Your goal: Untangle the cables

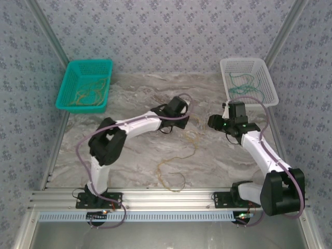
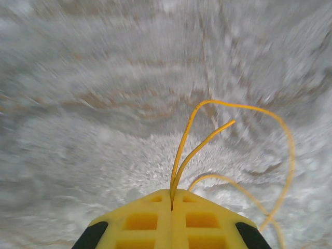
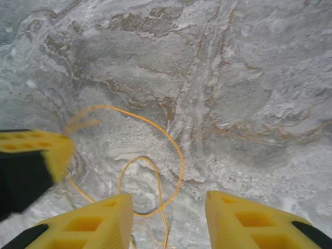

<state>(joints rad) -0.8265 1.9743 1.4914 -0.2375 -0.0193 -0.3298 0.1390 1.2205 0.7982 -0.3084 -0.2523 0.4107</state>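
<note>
The left arm (image 1: 136, 124) rises from its base at the near edge of the table (image 1: 78, 161), folds at the elbow and reaches right toward the table's middle. The left gripper (image 2: 171, 193) has its jaws pressed together on an orange cable (image 2: 194, 150). The right arm (image 1: 262, 150) leans from the table's near right corner toward its middle, and the right gripper (image 3: 168, 203) has its jaws parted above the tabletop.

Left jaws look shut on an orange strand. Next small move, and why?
Probably lift the left gripper a little: it pinches the orange cable, the right gripper stands open, and loops trail on the table.
</note>
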